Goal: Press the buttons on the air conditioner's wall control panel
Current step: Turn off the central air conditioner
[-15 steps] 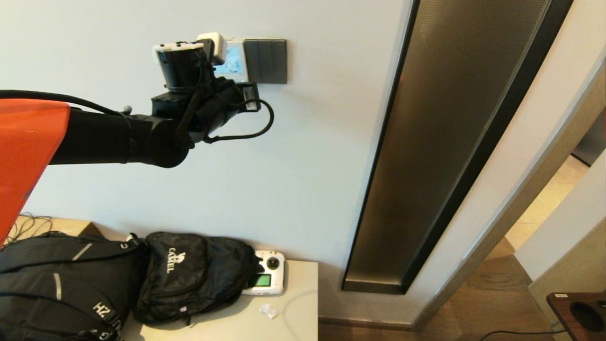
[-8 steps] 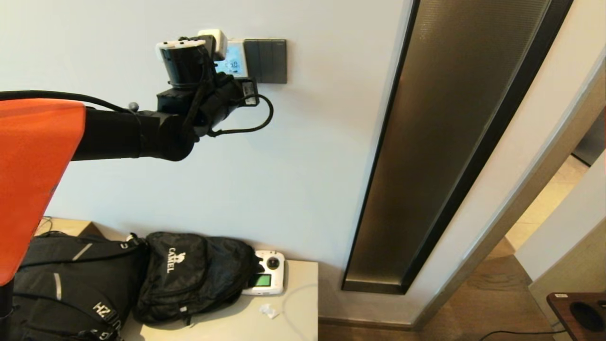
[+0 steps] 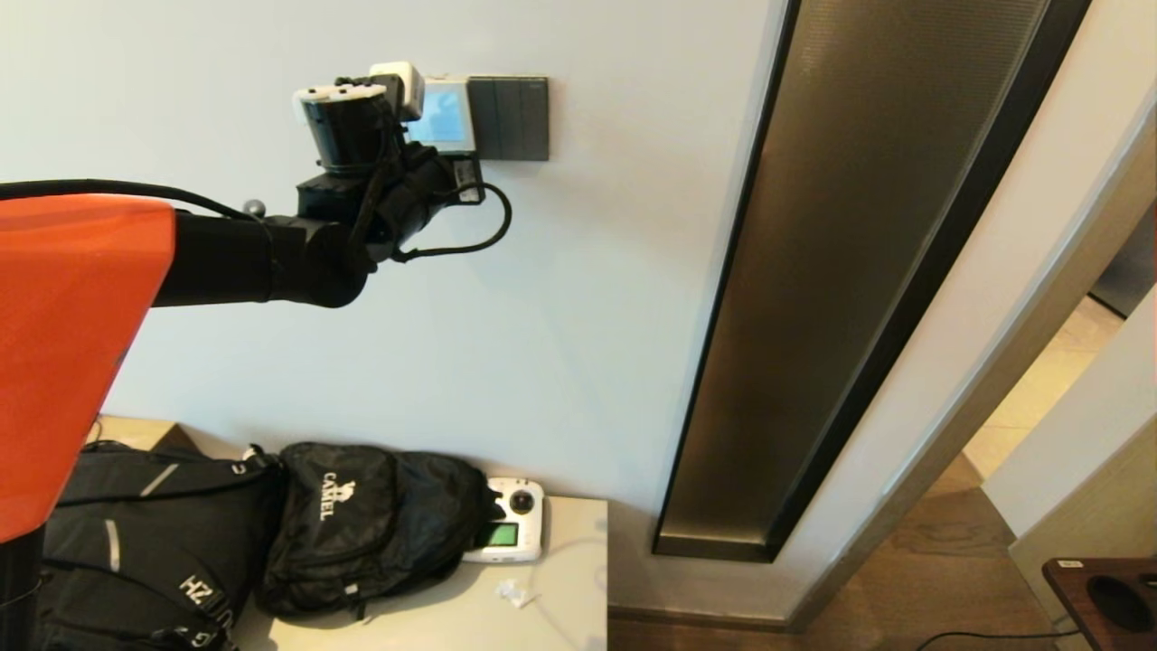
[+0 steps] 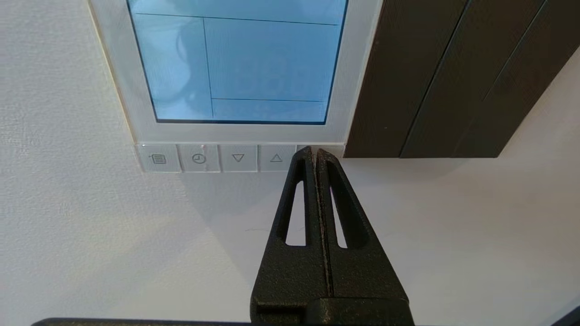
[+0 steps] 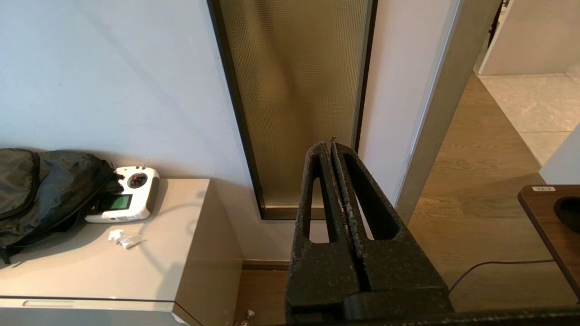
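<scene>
The white wall control panel (image 3: 445, 114) has a lit pale blue screen (image 4: 240, 63) that shows only thin lines. Its row of pale buttons (image 4: 217, 158) runs along the bottom strip. My left arm is raised to the wall. My left gripper (image 4: 313, 151) is shut and empty, and its tips rest on the rightmost button of the strip, hiding it. The up-arrow button (image 4: 276, 158) is just beside the tips. My right gripper (image 5: 331, 146) is shut and empty, held low in front of the glass strip and out of the head view.
A dark grey three-rocker switch plate (image 3: 513, 116) adjoins the panel's right side. A tall dark glass strip (image 3: 859, 271) runs down the wall. Below, a beige cabinet (image 3: 569, 597) holds black bags (image 3: 362, 524) and a white handheld controller (image 3: 511, 533).
The screen showed digits in both earlier frames and is now blank pale blue. My left arm has shifted slightly left and stays at the panel's bottom strip.
</scene>
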`<state>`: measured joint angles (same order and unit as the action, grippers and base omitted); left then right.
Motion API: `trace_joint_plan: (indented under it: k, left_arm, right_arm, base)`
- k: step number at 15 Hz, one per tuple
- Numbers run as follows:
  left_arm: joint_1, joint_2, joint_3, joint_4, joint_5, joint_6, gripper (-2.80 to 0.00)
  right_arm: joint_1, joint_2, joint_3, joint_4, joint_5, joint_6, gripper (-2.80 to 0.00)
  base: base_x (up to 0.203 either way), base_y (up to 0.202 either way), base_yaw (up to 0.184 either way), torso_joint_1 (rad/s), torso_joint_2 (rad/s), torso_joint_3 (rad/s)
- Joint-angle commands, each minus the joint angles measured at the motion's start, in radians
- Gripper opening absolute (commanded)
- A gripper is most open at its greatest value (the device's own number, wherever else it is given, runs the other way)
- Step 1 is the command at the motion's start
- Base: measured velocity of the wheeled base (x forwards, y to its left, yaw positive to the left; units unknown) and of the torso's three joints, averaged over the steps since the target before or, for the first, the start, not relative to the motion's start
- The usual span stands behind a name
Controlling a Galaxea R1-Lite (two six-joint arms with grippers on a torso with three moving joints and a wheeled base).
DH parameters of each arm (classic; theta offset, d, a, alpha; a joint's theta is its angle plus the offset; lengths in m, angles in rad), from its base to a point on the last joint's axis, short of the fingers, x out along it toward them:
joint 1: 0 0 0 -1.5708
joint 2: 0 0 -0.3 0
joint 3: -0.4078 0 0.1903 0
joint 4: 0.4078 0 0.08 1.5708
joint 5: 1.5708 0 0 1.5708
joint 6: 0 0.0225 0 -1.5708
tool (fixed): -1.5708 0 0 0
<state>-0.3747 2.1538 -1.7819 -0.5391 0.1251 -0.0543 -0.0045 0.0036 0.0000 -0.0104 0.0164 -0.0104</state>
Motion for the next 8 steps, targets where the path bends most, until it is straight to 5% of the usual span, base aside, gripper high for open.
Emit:
trace_joint_plan:
  k: [1, 8]
  left_arm:
    - [0.0, -0.01, 0.001, -0.003, 0.001, -0.001, -2.8]
    - [-0.034, -0.178, 0.098, -0.003, 0.002, -0.001, -2.8]
  right_arm:
    - [0.0, -0.001, 0.0, 0.0, 0.0, 0.0, -2.8]
    - [0.0, -0.001, 0.0, 0.0, 0.0, 0.0, -2.8]
  base:
    - [0.0, 0.0, 0.0, 0.0, 0.0, 0.0]
    - [0.0, 0.0, 0.0, 0.0, 0.0, 0.0]
